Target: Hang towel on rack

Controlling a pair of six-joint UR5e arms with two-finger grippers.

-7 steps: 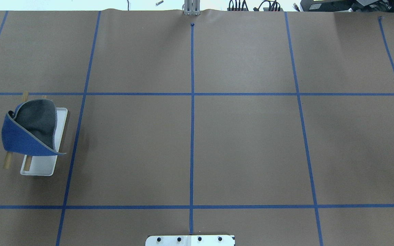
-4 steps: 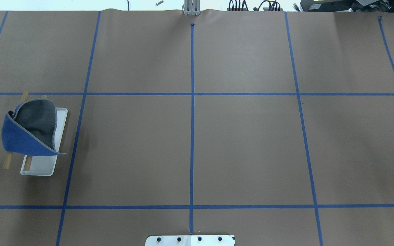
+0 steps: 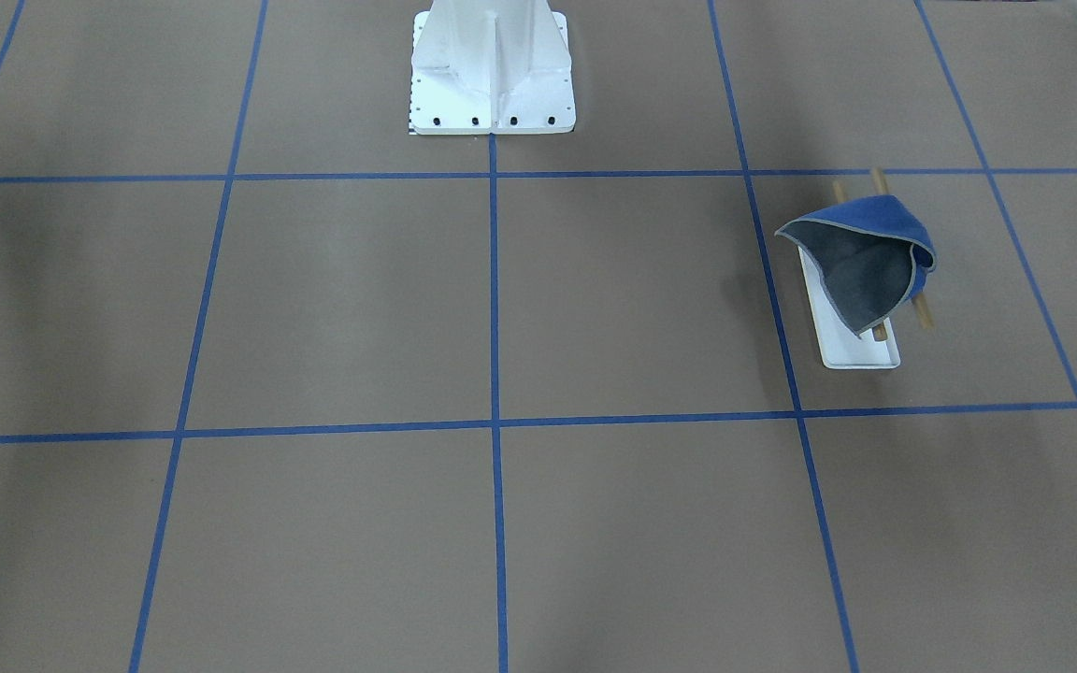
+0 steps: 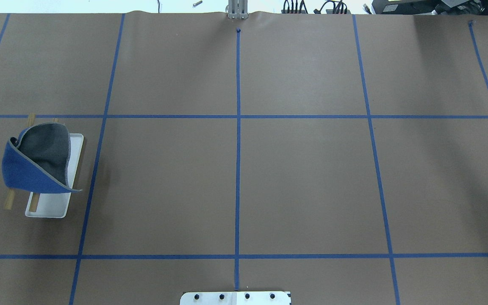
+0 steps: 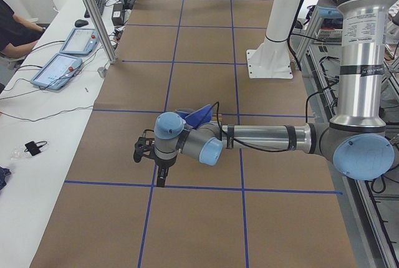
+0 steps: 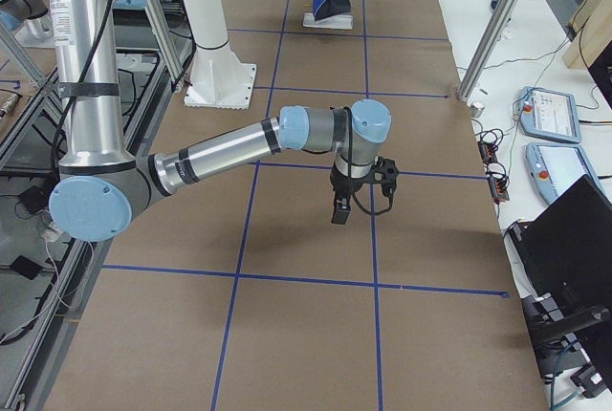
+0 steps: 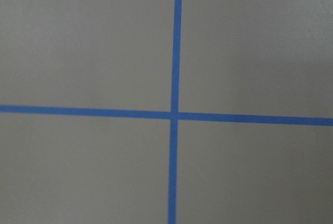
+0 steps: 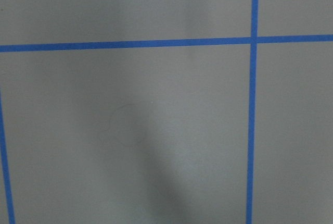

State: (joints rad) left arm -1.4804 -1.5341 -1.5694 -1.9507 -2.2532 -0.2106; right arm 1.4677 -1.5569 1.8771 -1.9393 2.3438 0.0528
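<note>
The brown table (image 4: pixel 303 178) carries the towel (image 4: pixel 36 161), draped over the rack (image 4: pixel 49 207) at its left end. The towel looks soft, light and floppy; pinch a stitched corner. I cannot tell whether the left gripper (image 5: pixel 159 171) or the right gripper (image 6: pixel 339 205) is spread.

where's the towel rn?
Far left in the overhead view, on the robot's left side: the towel is draped over the rack, grey face mostly up, with no gripper near it.
</note>
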